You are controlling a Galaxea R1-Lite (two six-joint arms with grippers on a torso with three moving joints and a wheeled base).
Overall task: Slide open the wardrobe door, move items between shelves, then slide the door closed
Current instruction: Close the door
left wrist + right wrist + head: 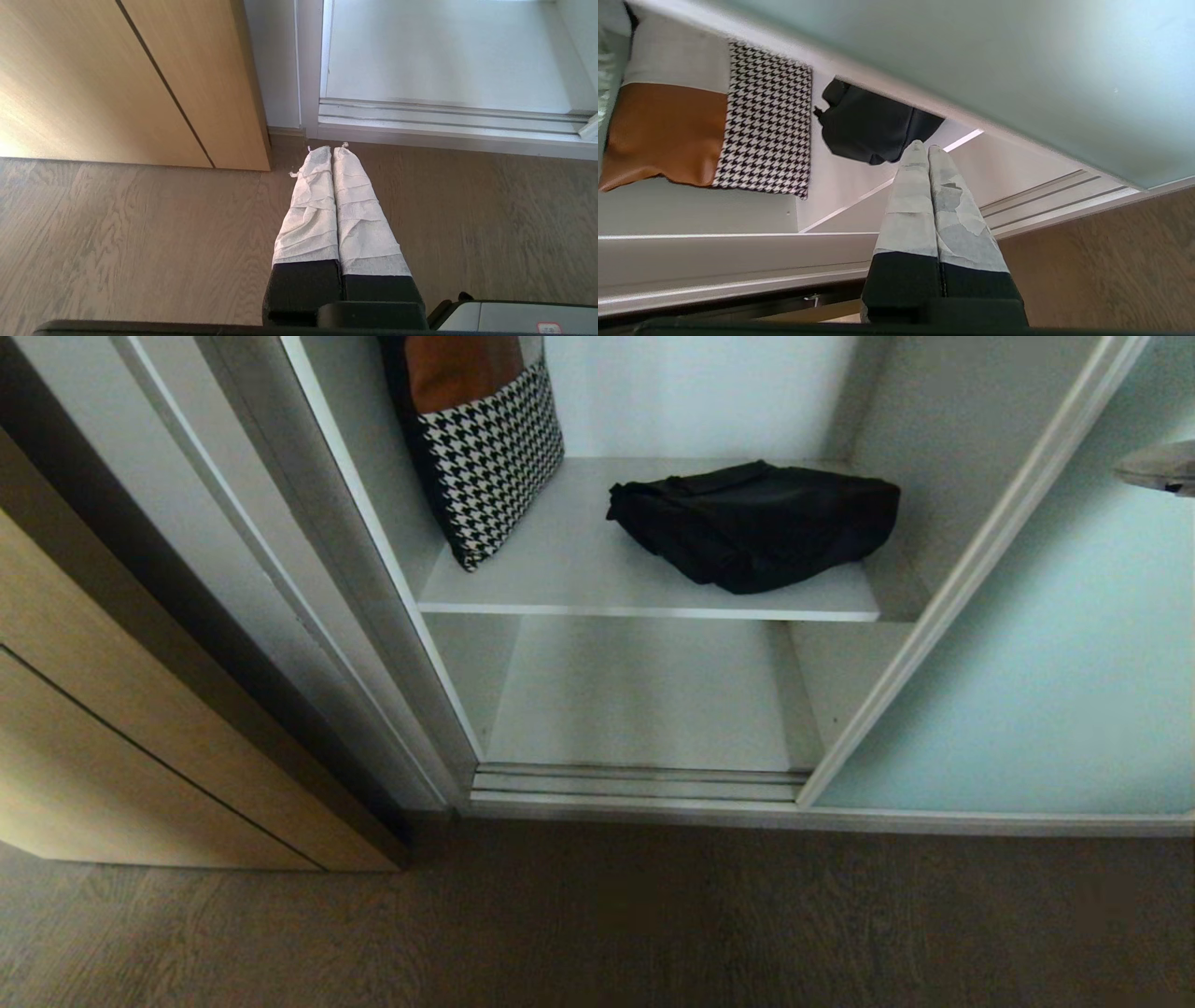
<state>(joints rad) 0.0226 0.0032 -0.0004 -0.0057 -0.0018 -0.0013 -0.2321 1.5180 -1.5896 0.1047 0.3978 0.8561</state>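
The brown-and-houndstooth cushion is cut off at the top of the head view, so only its lower part shows, leaning against the wardrobe's left inner wall. In the right wrist view the sliding wardrobe door covers one end of the black bag. Of the right gripper the head view catches only a pale blurred tip at the frame's right edge, in front of the aqua glass.

The black bag lies flat on the upper shelf, on the shelf's right half, well apart from the cushion and near the shelf's front edge. The right gripper is outside the wardrobe, in front of the door; its wrapped fingers are pressed together with nothing between them, pointing toward the bag without touching it.

The sliding wardrobe door is slid to the right of the bag, leaving the opening clear across the shelf's width. Under that shelf is a bare lower shelf, with the silver floor track in front of it. Left of the opening is a light wood-grain door.

The left gripper hangs over the wooden floor just before the track, its fingers closed together and empty.
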